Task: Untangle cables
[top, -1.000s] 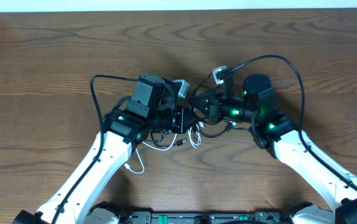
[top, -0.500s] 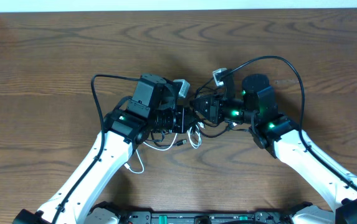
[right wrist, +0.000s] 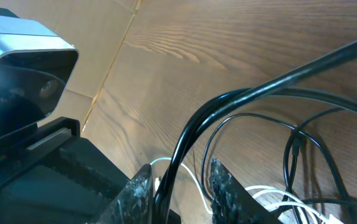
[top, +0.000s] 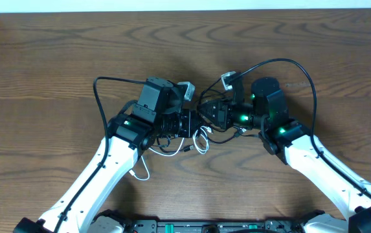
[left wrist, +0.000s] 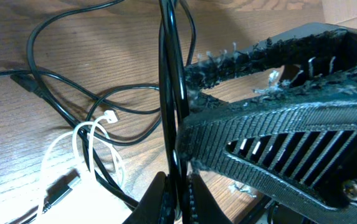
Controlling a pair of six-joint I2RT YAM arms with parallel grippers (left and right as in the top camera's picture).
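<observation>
Black thin flexible cables (left wrist: 166, 74) and a short white cord (left wrist: 81, 140) lie knotted, unsorted; left fingers (left wrist: 152, 200) pinch black strands, right fingers (right wrist: 139, 185) stand parted.

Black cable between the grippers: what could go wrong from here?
The left gripper pinches the black cable, but the right gripper stands open around it, so it may slip free there. The white cable loops through black strands below; pulling up could tighten that tangle.
</observation>
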